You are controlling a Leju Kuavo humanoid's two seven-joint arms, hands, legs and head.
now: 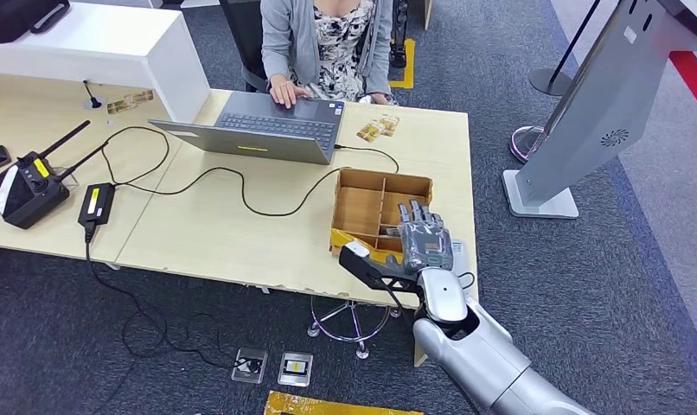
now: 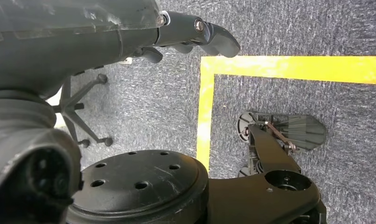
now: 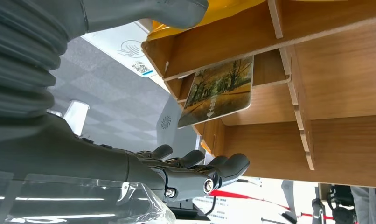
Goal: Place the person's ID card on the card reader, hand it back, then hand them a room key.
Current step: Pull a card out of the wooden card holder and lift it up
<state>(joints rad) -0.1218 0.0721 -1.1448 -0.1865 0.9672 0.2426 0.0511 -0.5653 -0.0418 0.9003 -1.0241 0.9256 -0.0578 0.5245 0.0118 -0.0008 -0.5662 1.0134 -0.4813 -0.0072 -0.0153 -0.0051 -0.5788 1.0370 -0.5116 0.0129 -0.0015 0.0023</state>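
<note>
Right hand point(image 1: 425, 240): hovering over wooden box point(image 1: 364, 195) at counter's point(image 1: 241, 233) 4 o'clock, fingers point(image 3: 223, 164) apart, holding nothing.
Key card point(image 3: 218, 90): leaning inside box.
Left hand point(image 2: 107, 37): hanging over floor, fingers curled, gripping nothing.

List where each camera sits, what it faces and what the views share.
Head view: high on the body, looking down at the desk; right hand over the wooden organizer.
Left wrist view: hanging, facing carpet; left hand.
Right wrist view: behind the right hand, facing the organizer and a card.
Shared: organizer, right hand.

Room key card point(image 3: 218, 91) (autumn-tree print) leans tilted inside wooden organizer point(image 3: 316, 84).
</note>
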